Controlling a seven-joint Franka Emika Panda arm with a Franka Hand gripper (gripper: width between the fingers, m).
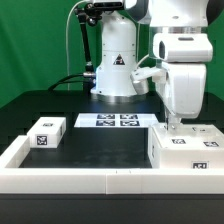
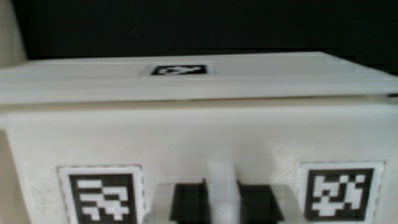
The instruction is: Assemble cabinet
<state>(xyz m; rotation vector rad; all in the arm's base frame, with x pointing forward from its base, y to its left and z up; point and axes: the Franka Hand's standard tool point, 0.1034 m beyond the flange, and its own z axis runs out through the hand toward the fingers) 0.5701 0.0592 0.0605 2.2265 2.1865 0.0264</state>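
Observation:
The cabinet's white boxy body (image 1: 186, 150) stands at the exterior view's right, with tags on its top and front. My gripper (image 1: 177, 124) comes straight down onto its top edge. In the wrist view the body (image 2: 196, 110) fills the frame, with two tags on its top face and one on a side face. My gripper (image 2: 221, 202) is shut, and a thin white upright strip of the cabinet shows between its two black fingers (image 2: 189, 205). A smaller white tagged block (image 1: 45, 133) lies apart at the exterior view's left.
The marker board (image 1: 118, 121) lies flat in the middle of the black table, in front of the robot's base (image 1: 114, 70). A low white rim (image 1: 90, 180) edges the table's front and left side. Cables hang behind the base.

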